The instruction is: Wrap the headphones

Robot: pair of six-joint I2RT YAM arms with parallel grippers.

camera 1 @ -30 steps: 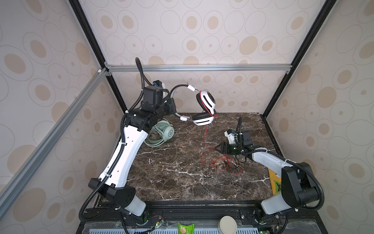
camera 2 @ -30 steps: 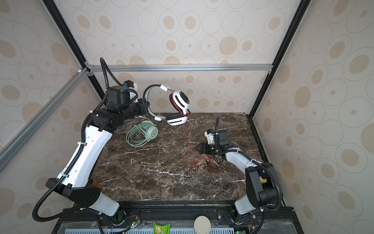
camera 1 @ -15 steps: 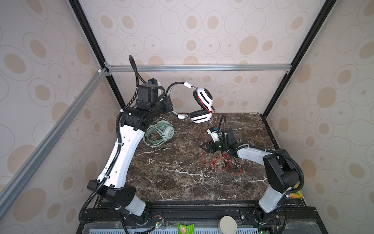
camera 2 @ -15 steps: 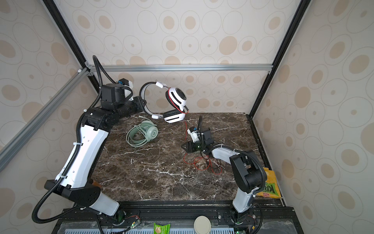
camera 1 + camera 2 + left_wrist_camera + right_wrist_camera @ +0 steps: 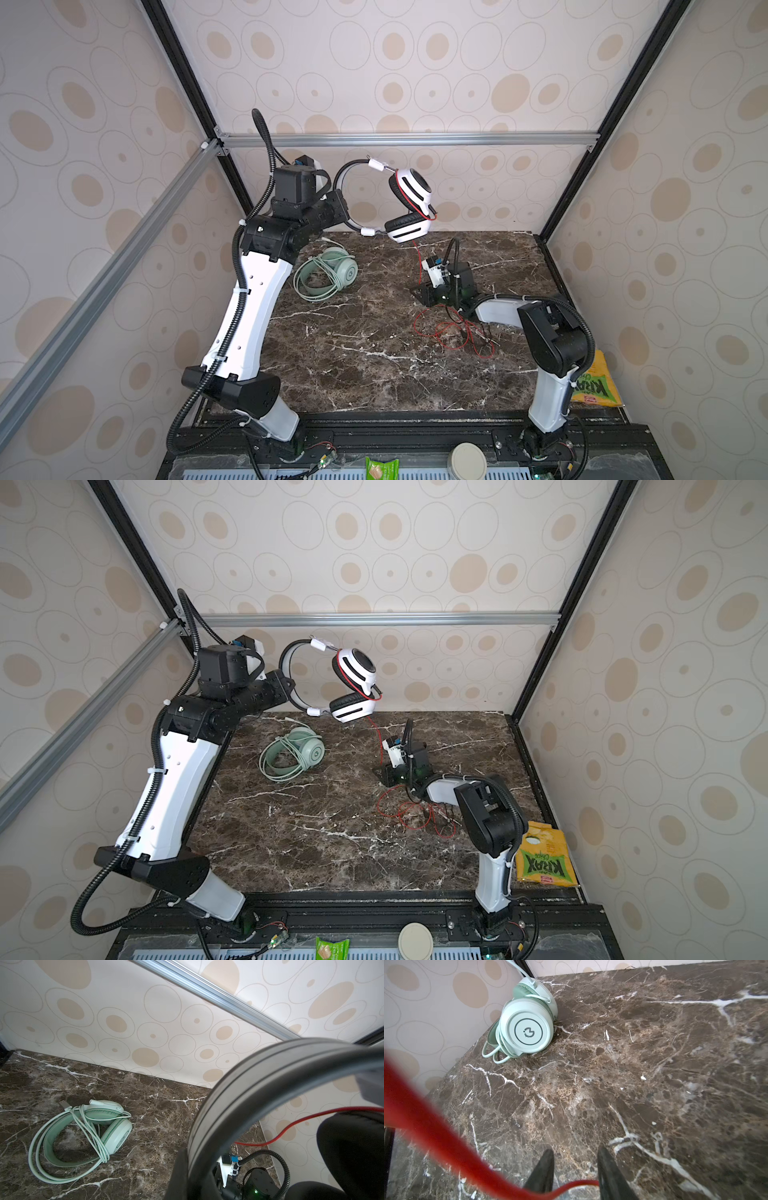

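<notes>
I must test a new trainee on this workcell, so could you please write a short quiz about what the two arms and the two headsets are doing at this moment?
1. True or false: the left tool holds the green headset.
2. Choose one. At the right tool, the red cable runs: A) between its jaws; B) around the green headset; C) nowhere near it.
3. Which headset already has its cable wound around it?

Key
1. False. It grips the white headset by its band and holds it in the air.
2. A. The jaws stand apart, with the cable crossing between them.
3. The green headset.
</notes>
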